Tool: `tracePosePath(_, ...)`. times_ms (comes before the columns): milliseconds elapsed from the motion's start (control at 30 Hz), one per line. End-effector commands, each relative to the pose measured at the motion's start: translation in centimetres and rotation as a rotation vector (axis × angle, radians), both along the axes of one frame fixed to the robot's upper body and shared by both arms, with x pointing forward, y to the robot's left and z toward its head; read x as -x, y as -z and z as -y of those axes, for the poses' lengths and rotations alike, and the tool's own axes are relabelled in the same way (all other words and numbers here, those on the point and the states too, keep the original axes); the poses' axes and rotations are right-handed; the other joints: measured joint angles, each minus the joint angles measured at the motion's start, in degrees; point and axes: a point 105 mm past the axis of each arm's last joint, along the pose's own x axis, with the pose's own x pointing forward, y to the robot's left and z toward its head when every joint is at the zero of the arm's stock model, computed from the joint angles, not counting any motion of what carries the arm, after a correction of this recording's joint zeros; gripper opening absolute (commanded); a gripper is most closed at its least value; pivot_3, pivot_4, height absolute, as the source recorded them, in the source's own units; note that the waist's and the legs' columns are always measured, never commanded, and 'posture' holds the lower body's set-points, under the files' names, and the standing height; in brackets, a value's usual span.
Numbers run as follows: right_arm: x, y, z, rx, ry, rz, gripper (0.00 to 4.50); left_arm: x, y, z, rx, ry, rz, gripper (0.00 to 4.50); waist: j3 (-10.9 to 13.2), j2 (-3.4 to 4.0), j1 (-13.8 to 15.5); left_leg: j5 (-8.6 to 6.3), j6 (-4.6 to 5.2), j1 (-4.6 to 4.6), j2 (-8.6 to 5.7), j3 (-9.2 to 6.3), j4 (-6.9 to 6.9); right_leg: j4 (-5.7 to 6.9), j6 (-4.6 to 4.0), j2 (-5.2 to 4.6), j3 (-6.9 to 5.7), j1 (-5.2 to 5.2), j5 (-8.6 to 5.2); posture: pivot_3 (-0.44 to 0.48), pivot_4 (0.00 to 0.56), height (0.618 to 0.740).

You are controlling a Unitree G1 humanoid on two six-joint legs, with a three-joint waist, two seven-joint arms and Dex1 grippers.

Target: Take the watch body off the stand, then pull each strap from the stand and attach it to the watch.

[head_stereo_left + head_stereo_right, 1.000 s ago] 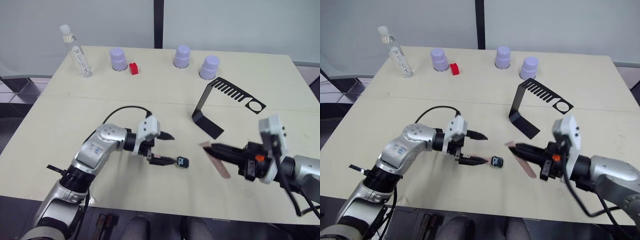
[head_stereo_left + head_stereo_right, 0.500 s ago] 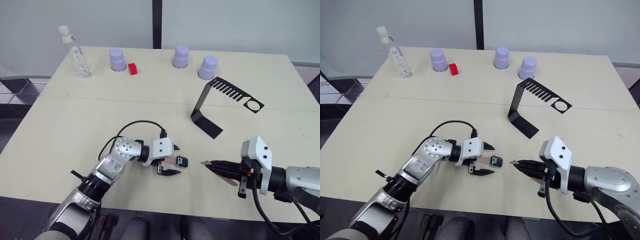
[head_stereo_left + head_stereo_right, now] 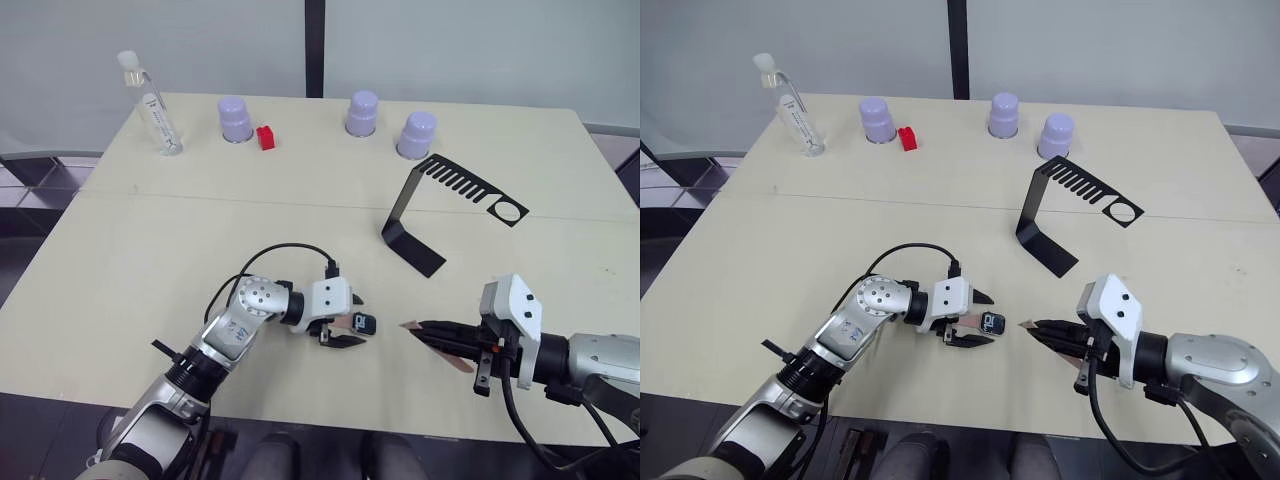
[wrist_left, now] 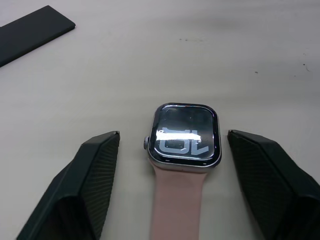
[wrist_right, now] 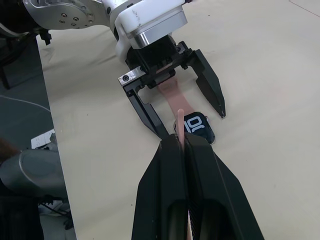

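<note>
Left pincer shifted closer, spread astride watch body, right pincer clamping loose strap

watch body on table between left tool and right tool, stand behind

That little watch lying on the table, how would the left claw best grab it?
Probably across the watch body, one finger on each long side, closing from where the open left gripper now straddles it. The case is rigid and lies flat, screen up; the attached pink strap is floppy and runs back towards the gripper, so gripping there would let the watch swing.
</note>
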Motion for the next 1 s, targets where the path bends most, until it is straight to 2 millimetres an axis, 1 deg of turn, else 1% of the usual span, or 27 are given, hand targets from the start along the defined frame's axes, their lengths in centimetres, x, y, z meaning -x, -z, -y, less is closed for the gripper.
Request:
tracePosePath(33, 0.5, -0.4, -0.6, -0.010, -0.037, 0.010, 0.00, 0.3, -0.5, 0.5, 0.006, 0.025, 0.018, 3.67, 0.00, 0.00, 0.00, 0.00, 0.00, 0.00, 0.00, 0.00, 0.00, 0.01, 0.00, 0.00, 0.00, 0.00, 0.00, 0.000, 0.150, 0.740)
tracePosePath(367, 0.4, -0.5, -0.5, -0.015, -0.036, 0.006, 0.00, 0.5, -0.3, 1.0, 0.008, 0.029, -0.029, 3.67, 0.00, 0.00, 0.00, 0.00, 0.00, 0.00, -0.02, 0.00, 0.05, 0.10, 0.00, 0.00, 0.00, 0.00, 0.00, 0.000, 0.150, 0.740)
tracePosePath(467, 0.5, -0.5, -0.5, -0.012, -0.035, 0.006, 0.00, 0.6, -0.2, 1.1, 0.009, 0.033, -0.039, 2.85, 0.00, 0.00, 0.00, 0.00, 0.00, 0.00, -0.03, 0.00, 0.06, 0.11, 0.00, 0.00, 0.00, 0.00, 0.00, 0.000, 0.150, 0.740)
tracePosePath(533, 0.5, -0.5, -0.4, -0.009, -0.031, 0.006, 0.00, 0.3, -0.4, 1.2, 0.029, 0.009, -0.067, 1.87, 0.00, 0.00, 0.00, 0.00, 0.00, 0.00, -0.03, 0.00, 0.07, 0.12, 0.00, 0.00, 0.00, 0.00, 0.00, 0.000, 0.150, 0.740)
tracePosePath(567, 0.5, -0.5, -0.3, -0.006, -0.029, 0.007, 0.00, 0.2, -0.5, 1.1, 0.035, 0.000, -0.078, 1.57, 0.00, 0.00, 0.00, 0.00, 0.00, 0.00, -0.03, 0.00, 0.08, 0.14, 0.00, 0.00, 0.00, 0.00, 0.00, 0.000, 0.150, 0.740)
tracePosePath(700, 0.5, -0.7, 0.0, 0.008, -0.024, 0.018, 0.00, -0.3, -0.7, 0.6, 0.029, -0.011, -0.086, 1.58, 0.00, 0.00, -0.01, 0.00, 0.00, 0.00, -0.03, 0.00, 0.14, 0.19, 0.00, 0.00, 0.00, 0.00, 0.00, 0.000, 0.150, 0.740)
tracePosePath(800, 0.4, -1.1, 0.2, 0.048, -0.032, 0.060, 0.00, -0.9, -1.7, 0.3, 0.068, -0.039, -0.155, 1.58, 0.00, 0.00, -0.20, 0.00, 0.01, 0.00, -0.02, 0.00, 0.18, 0.23, 0.00, 0.01, 0.01, 0.00, 0.00, 0.000, 0.150, 0.740)
tracePosePath(900, 0.3, -1.7, -0.3, 0.088, -0.075, 0.144, 0.00, -1.2, -3.4, 0.2, 0.141, -0.053, -0.315, 1.58, 0.00, 0.00, -0.38, -0.01, 0.01, -0.02, -0.02, -0.01, 0.24, 0.28, 0.00, 0.03, 0.00, -0.01, 0.00, 0.000, 0.150, 0.740)
tracePosePath(1000, -0.2, -1.5, -0.9, 0.159, -0.134, 0.246, 0.00, -1.4, -5.2, -0.2, 0.190, -0.059, -0.496, 1.58, 0.00, -0.01, -0.54, -0.01, 0.02, -0.03, -0.04, -0.01, 0.28, 0.32, 0.01, 0.04, 0.01, -0.02, 0.00, 0.000, 0.150, 0.740)
